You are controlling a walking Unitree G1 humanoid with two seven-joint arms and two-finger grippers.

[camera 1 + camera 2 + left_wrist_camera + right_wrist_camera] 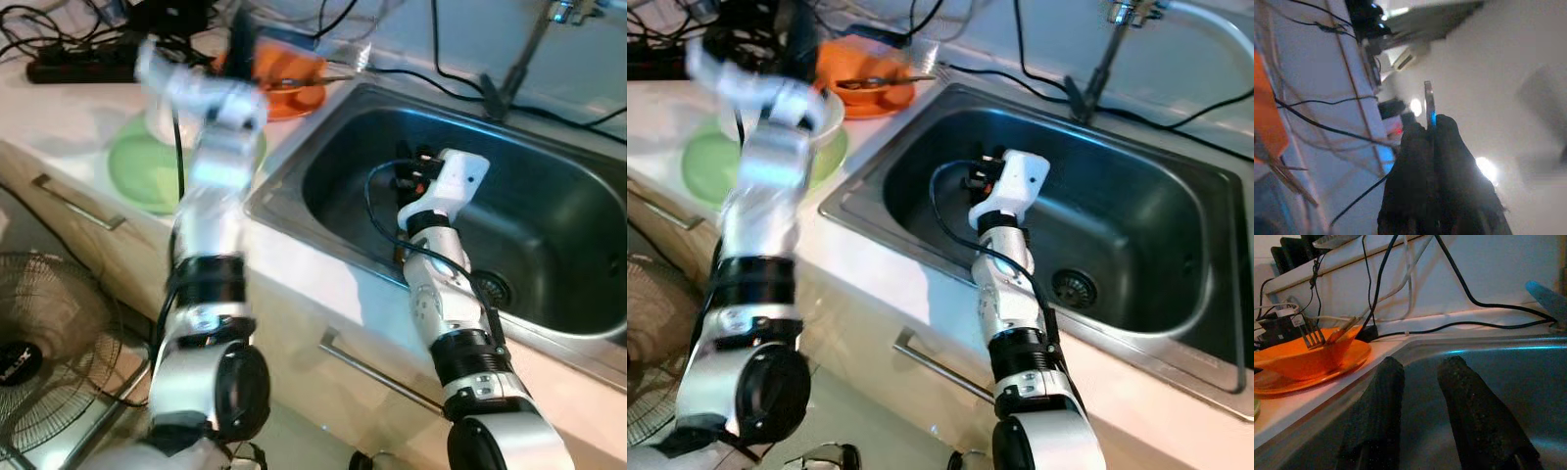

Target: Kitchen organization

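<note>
On the table at far left, a green plate (137,171) carries a white bowl (828,116); above it the left arm is raised and motion-blurred, its left hand (1431,128) pressed together on a thin flat metal piece, apparently a utensil (1428,100), whose upper end stands clear of the fingertips. Which utensil it is cannot be told. Just beyond, beside the sink rim, an orange plate (1354,355) holds an orange bowl (1300,360) with a fork (1311,335) and what look like chopsticks (1344,330) leaning in it. A power strip (73,67) and loose cables lie along the back wall. To the right, the sink (294,162) is sunk in the table, its drain (1075,288) bare; the right hand (1420,372) is held above the basin with fingers apart, holding nothing. The tap (1132,12) stands at the far edge.

Judged step: carrying one utensil away from the dishes, mid-transfer. The next move calls for a firm hold while the left arm swings toward a drop point, likely the sink, clear of the cables
</note>
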